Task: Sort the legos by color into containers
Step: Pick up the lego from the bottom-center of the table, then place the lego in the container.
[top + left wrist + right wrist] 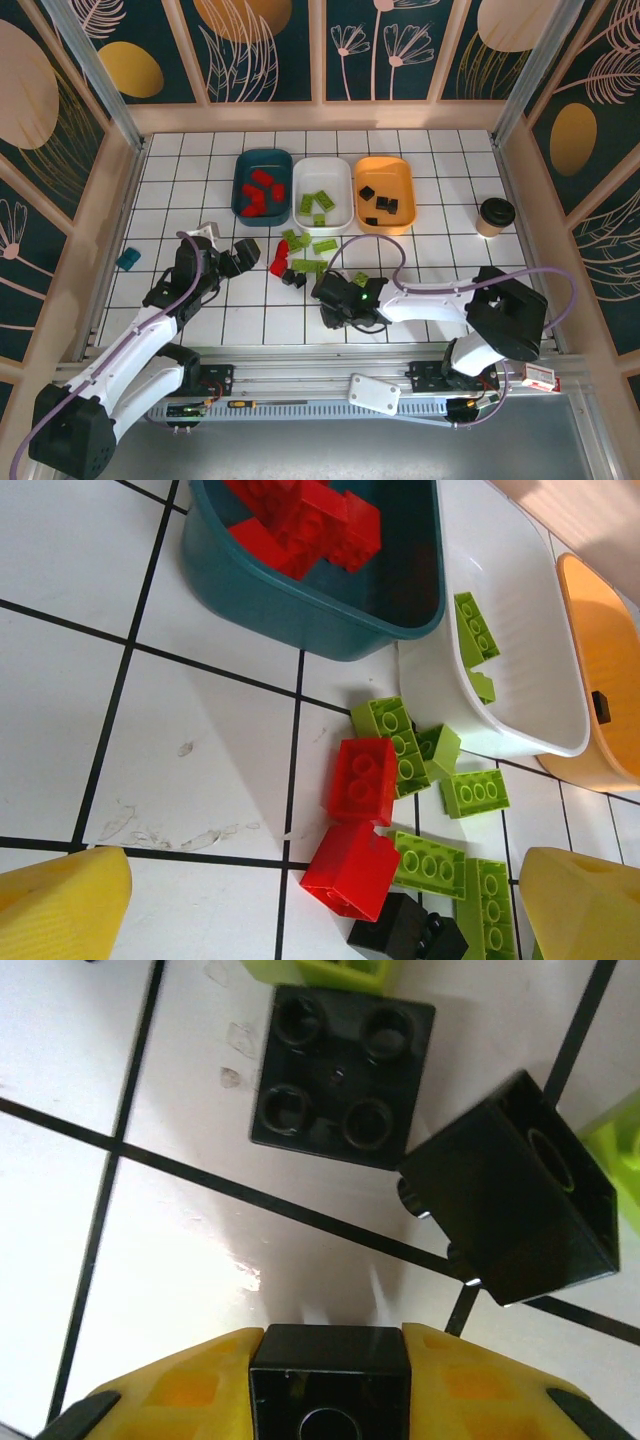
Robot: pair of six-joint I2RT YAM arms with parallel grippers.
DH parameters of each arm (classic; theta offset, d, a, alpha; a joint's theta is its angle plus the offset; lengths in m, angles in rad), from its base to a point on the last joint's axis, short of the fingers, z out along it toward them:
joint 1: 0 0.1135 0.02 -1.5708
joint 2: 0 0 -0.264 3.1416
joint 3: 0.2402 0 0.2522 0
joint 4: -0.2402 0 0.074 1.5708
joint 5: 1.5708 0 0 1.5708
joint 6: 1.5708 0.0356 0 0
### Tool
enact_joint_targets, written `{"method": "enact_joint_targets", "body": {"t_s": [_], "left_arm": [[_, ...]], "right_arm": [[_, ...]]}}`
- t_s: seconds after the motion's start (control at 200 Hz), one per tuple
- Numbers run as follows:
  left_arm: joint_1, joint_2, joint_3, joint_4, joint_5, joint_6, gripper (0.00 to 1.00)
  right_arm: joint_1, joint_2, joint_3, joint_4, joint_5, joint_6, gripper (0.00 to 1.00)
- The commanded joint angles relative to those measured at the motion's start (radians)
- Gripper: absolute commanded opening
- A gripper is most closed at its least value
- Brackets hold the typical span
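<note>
- We see a white desk (180, 165) ruled into squares by black lines. It is glossy enough to catch glare in the right wrist view and faintly scuffed in the left wrist view.
- Walls (270, 50) of dark panels with gold discs and pale flower outlines, framed in pale beams, close it in. A metal rail (300, 385) runs along the six o'clock edge.
- Toward twelve o'clock three trays sit side by side: the teal tray (262, 153) with red bricks (260, 190), the white tray (322, 162) with green bricks (318, 203), and the orange tray (384, 162) with black bricks (380, 203).
- At six o'clock of the white tray, loose legos (305, 255) in red, green and black lie on the bare desk.
- Our left pincer (243, 257) hangs at nine o'clock of that heap, its fingers wide apart.
- Our right pincer (330, 1400) sits at the heap's five o'clock, clamped on a black brick (329, 1355).
- A tan cup (494, 215) stands near the three o'clock edge, and a teal block (129, 259) lies near nine o'clock.
</note>
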Motion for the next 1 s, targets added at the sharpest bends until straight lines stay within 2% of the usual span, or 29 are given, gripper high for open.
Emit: {"method": "enact_joint_targets", "body": {"t_s": [0.0, 0.125, 0.32, 0.4, 0.556, 0.756, 0.881, 0.951, 0.996], "left_arm": [[0.002, 0.012, -0.009, 0.037, 0.021, -0.009, 0.98], [0.002, 0.036, -0.009, 0.053, 0.031, -0.013, 0.98], [0.003, 0.057, -0.007, 0.070, 0.044, -0.021, 0.99], [0.002, 0.060, -0.009, 0.073, 0.043, -0.021, 0.99], [0.002, 0.070, -0.013, 0.083, 0.058, -0.024, 0.99], [0.003, 0.083, -0.010, 0.077, 0.070, -0.009, 0.98], [0.001, 0.093, -0.015, 0.075, 0.077, 0.000, 0.95], [-0.005, 0.102, -0.014, 0.073, 0.082, 0.008, 0.93], [-0.015, 0.110, -0.011, 0.071, 0.080, 0.013, 0.92]], "right_arm": [[-0.004, -0.109, 0.030, 0.017, 0.012, -0.041, 0.21], [-0.100, -0.206, 0.064, 0.017, 0.034, -0.103, 0.19], [-0.422, -0.222, 0.122, 0.122, 0.023, -0.206, 0.18], [-0.548, -0.163, 0.157, 0.204, 0.022, -0.226, 0.18], [-0.714, 0.027, 0.270, 0.263, -0.013, -0.232, 0.19], [-0.798, 0.292, 0.485, 0.208, -0.040, -0.235, 0.21], [-0.805, 0.383, 0.561, 0.180, -0.054, -0.224, 0.29], [-0.805, 0.409, 0.594, 0.167, -0.064, -0.218, 0.48], [-0.804, 0.409, 0.601, 0.168, -0.069, -0.216, 0.56]]}}
